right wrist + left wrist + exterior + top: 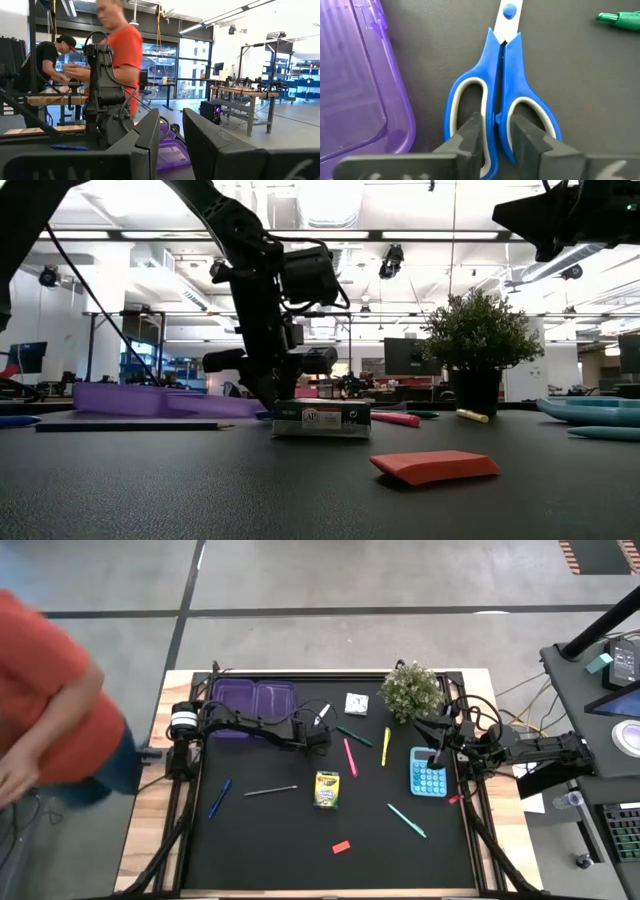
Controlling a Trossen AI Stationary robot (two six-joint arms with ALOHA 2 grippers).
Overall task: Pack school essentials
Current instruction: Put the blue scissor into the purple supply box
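Left gripper [496, 137] narrowed onto blue-handled scissors [501, 95] beside the purple case [355, 85].

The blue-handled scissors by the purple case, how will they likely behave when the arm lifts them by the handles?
The blue-handled scissors look rigid, so they probably won't flop. The left end effector pinches the inner handle bars, far from the blades, so the tip may droop or swing. The smooth plastic handles could slip, and the loops might pivot apart.

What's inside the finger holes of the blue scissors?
The left gripper has a dark finger poked into each loop of the blue-handled scissors, squeezing the middle bars. The fingers hide the black mat underneath.
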